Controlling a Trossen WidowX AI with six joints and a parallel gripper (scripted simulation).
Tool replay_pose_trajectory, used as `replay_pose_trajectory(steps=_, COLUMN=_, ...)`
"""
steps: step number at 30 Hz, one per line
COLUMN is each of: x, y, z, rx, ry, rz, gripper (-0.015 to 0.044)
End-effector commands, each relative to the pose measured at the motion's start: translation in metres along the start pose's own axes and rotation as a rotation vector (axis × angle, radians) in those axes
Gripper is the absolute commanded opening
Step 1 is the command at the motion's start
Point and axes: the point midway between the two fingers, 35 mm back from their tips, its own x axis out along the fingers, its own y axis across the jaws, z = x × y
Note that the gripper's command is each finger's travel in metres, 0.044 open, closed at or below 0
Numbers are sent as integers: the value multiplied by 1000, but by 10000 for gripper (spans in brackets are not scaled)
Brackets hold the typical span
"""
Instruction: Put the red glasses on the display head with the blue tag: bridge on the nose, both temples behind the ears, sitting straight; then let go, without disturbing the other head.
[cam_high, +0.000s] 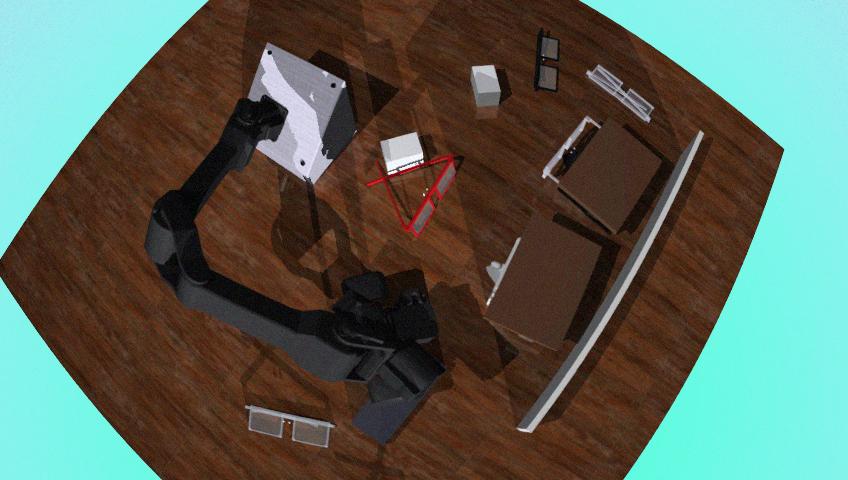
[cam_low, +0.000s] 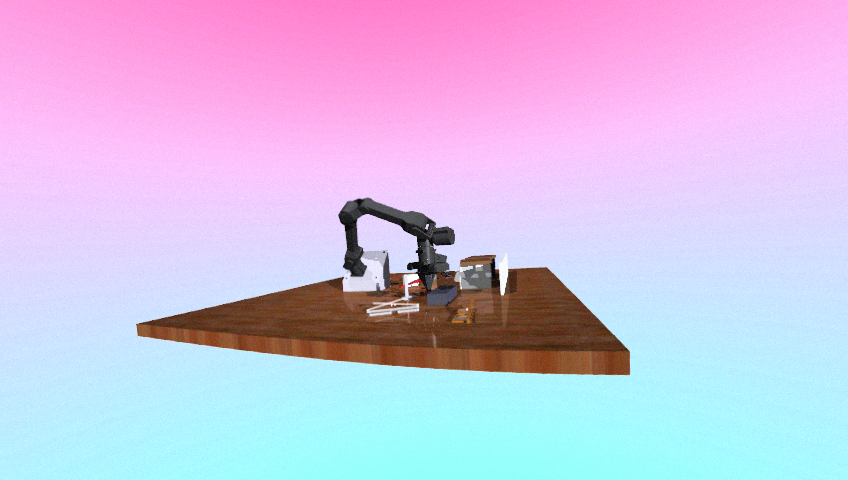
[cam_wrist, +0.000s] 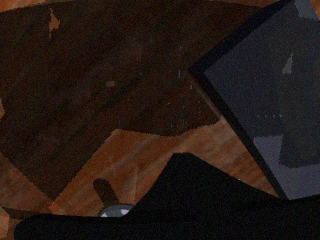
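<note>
The red glasses (cam_high: 408, 227) (cam_low: 412, 283) stand open beside a white block, apart from my gripper. My gripper (cam_low: 427, 289) (cam_wrist: 180, 160) points down, shut and empty, beside the dark blue-grey block; its fingertips are hidden under the arm in the top view. Two display heads with flat brown tops stand at the right: the lower head (cam_high: 544, 279) has a pale nose facing left and wears nothing visible; the upper head (cam_high: 609, 175) has a white frame at its face. No blue tag can be made out.
The dark block (cam_high: 380, 423) (cam_low: 441, 296) (cam_wrist: 240, 90) lies close to my fingers, with a round pale base (cam_wrist: 115, 212) nearby. White blocks (cam_high: 402, 151) (cam_high: 485, 86), black glasses (cam_high: 537, 62), clear glasses (cam_high: 288, 410), a tilted pale box (cam_high: 297, 113) and a long upright panel (cam_high: 526, 427) stand around.
</note>
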Motion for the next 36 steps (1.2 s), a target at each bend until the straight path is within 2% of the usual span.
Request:
replay_pose_trajectory(steps=1, x=1, y=-1, z=1, rx=-9, ry=-1, rz=6, gripper=0)
replay_pose_trajectory(steps=36, x=1, y=-17, z=2, rx=-8, ry=-1, rz=5, gripper=0)
